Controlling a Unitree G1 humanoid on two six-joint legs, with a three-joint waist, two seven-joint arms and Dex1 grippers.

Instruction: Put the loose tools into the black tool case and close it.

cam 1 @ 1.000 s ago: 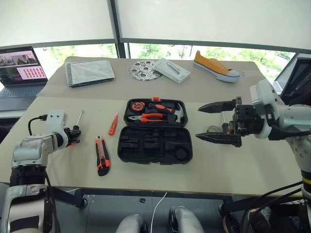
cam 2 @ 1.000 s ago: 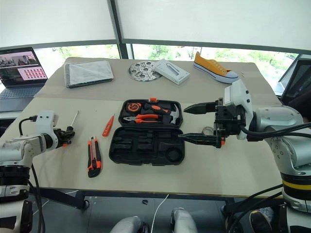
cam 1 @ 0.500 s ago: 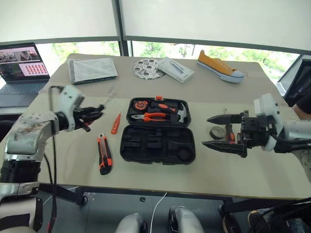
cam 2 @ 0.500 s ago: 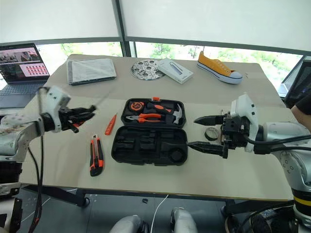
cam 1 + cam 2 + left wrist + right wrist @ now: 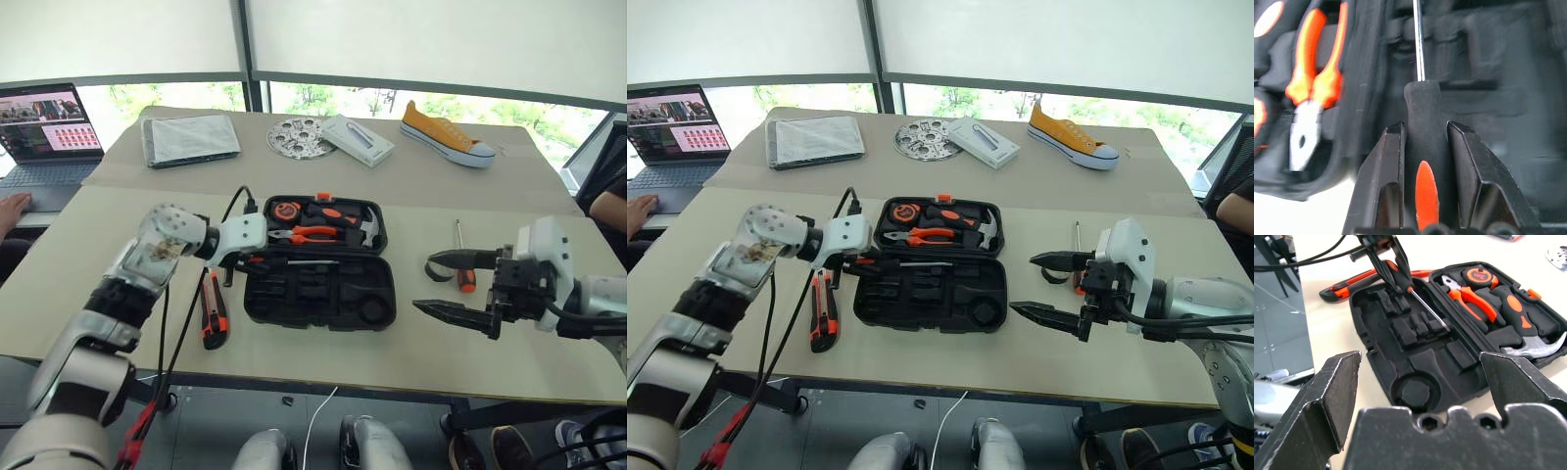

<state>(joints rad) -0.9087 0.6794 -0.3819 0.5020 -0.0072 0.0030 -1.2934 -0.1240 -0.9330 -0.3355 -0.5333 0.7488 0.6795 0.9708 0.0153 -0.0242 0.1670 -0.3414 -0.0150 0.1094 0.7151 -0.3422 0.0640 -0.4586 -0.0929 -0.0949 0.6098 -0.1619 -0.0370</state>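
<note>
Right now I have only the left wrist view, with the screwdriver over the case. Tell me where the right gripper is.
Observer: The right gripper hovers above the beige table, to the right of the black moulded-plastic tool case and apart from it.
Operator: Give me its state.
Observer: Its fingers stand wide apart, with nothing between them.
Operator: Point me to a loose tool near my left arm.
Observer: A black-and-orange utility knife lies flat on the table just left of the case, beside that arm.
</note>
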